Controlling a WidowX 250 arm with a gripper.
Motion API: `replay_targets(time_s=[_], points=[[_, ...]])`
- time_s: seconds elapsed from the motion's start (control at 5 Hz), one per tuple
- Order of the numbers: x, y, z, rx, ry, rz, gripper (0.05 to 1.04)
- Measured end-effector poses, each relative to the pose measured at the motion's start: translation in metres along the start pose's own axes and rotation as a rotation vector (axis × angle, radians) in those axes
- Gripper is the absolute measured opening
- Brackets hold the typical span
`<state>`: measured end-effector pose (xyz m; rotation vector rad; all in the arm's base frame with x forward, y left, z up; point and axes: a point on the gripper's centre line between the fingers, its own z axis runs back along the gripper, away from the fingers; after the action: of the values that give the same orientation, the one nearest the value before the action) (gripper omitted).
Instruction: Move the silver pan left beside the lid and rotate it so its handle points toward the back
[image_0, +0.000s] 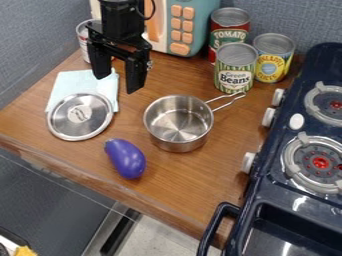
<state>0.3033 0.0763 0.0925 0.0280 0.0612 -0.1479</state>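
The black gripper (116, 82) hangs open over the back left of the wooden counter, with nothing between its fingers. Just below and left of it, a round metal lid (80, 116) lies partly on a folded pale blue cloth (105, 86). To the gripper's lower right stands a steel saucepan (178, 124), its interior bare and its handle pointing to the upper right. A purple toy eggplant (125, 158) rests on the counter in front of the lid and the pan.
Cans stand at the back right, among them a green beans can (235, 70) by the pan handle and a yellow can (272, 59). A toy microwave (182, 26) is behind the gripper. A dark blue stove (294, 200) borders the right; the counter's front edge (87, 175) runs lower left.
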Motion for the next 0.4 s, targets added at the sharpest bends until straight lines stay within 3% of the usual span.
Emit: replay_targets(time_s=[0.2,0.4], points=[[-0.0014,-0.0011,-0.0111,-0.014,0.036,0.006,1.000],[0.0032,-0.0018,-0.0086,0.024,0.045,0.007,1.000]])
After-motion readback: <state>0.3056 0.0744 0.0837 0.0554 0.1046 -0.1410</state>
